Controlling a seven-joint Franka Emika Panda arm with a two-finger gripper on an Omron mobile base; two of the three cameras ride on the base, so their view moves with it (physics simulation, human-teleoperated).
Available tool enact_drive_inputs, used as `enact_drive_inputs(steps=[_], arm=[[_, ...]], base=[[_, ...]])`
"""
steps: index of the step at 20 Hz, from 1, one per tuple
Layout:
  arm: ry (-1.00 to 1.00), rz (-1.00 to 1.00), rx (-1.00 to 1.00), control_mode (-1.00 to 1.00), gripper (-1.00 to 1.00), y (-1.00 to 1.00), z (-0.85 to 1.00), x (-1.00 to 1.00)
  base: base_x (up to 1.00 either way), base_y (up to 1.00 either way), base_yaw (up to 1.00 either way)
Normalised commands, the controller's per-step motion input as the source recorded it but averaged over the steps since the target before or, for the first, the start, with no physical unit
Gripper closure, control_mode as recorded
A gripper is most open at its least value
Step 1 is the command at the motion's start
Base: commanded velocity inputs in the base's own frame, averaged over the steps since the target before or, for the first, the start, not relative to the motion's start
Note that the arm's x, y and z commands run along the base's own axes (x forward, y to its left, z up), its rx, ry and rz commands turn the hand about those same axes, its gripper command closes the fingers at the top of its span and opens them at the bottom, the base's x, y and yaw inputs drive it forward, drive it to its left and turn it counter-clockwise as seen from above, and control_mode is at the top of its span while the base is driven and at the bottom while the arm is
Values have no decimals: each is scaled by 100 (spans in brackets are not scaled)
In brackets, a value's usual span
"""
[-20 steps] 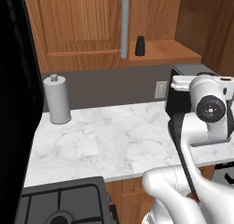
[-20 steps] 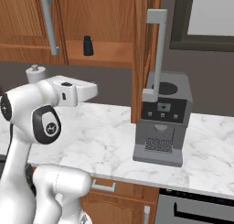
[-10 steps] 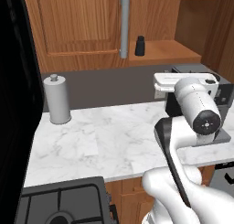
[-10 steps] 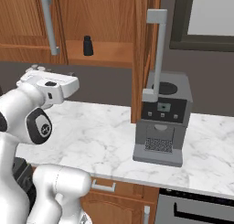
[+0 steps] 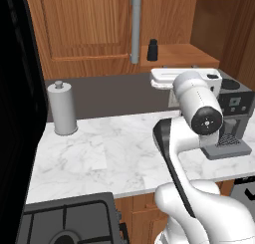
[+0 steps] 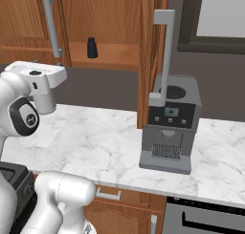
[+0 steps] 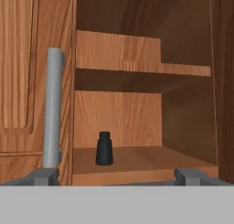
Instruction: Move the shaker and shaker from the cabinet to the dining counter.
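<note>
My gripper stands spread as wide as it goes, with nothing between the jaws. In the hand view the two dark fingertips sit far apart at the bottom, both pointed into the open cabinet.

Straight ahead of the claw, on the cabinet's lower wooden shelf, stands the one shaker I can see. It is upright, toward the left of the shelf, near the closed door's grey bar handle but clear of it. I cannot find the second shaker in any view. From the base cameras the shaker sits well above and beyond my hand, which is held over the marble worktop below the cabinet, so I judge the reach has not yet closed in.

As for handling, I expect the shaker to be light and rigid, with a smooth, perhaps slippery skin. Its tapered form, wide at the base and narrow at the neck, makes it easy to tip. I would take hold around the lower, wider body, where the sides are closest to parallel, not the neck, where the pads could slide upward. The door handle beside it is what I must avoid brushing on the way in.
</note>
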Motion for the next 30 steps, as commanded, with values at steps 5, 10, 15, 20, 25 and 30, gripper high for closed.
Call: enact_drive_inputs(steps=[5,10,15,20,25,30], arm=[[0,12,0,-100,-100,39,14,19],[0,9,0,-100,-100,34,13,37],[3,3,0,-100,-100,27,3,53],[9,1,0,-100,-100,14,0,65],[10,1,0,-100,-100,1,0,74],[4,0,0,-100,-100,11,0,61]], base=[[0,0,0],[0,0,0],[0,0,0],[0,0,0],[0,0,0],[0,0,0]])
